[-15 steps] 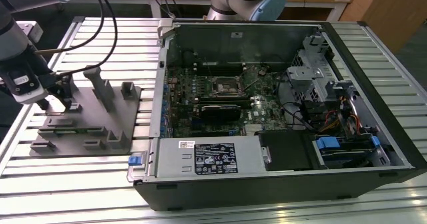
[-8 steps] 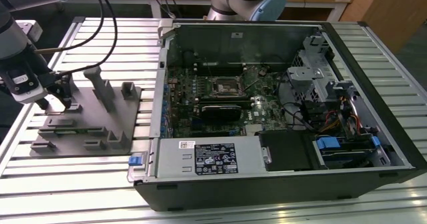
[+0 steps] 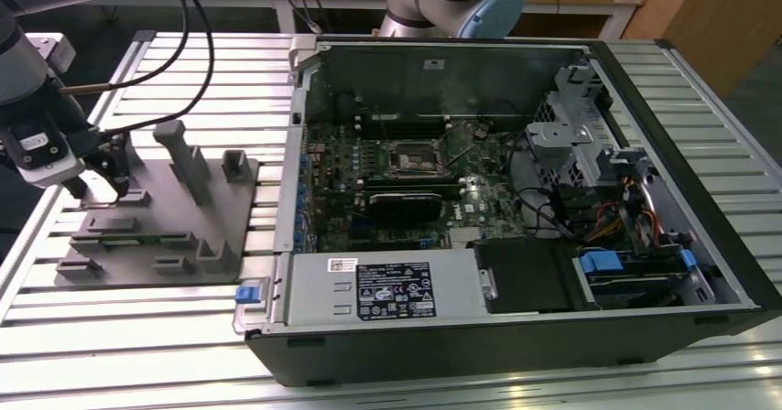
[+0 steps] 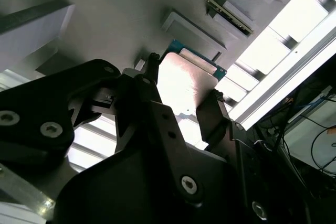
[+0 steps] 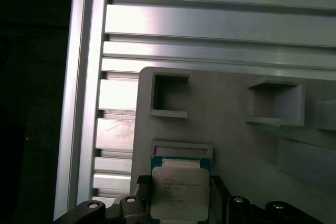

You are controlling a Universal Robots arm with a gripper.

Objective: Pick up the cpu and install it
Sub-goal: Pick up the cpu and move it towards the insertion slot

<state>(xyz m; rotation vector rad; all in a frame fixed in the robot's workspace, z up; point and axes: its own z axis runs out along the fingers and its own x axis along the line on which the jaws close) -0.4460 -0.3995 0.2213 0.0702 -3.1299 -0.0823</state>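
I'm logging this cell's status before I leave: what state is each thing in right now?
Silvery-white square cpu chip: clamped between the fingers, over the grey plastic fixture.
Black gripper: shut on the chip.
Black computer case: lying on its side, side panel off.
Black square-framed motherboard socket: appears empty.

cpu (image 5: 176, 192): silvery square lid, thin dark edge, flat.

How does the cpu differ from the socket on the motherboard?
The cpu has a silvery top; the socket is a dark frame. The cpu sits in the gripper at the grey fixture; the socket sits inside the computer case. Both look roughly square.
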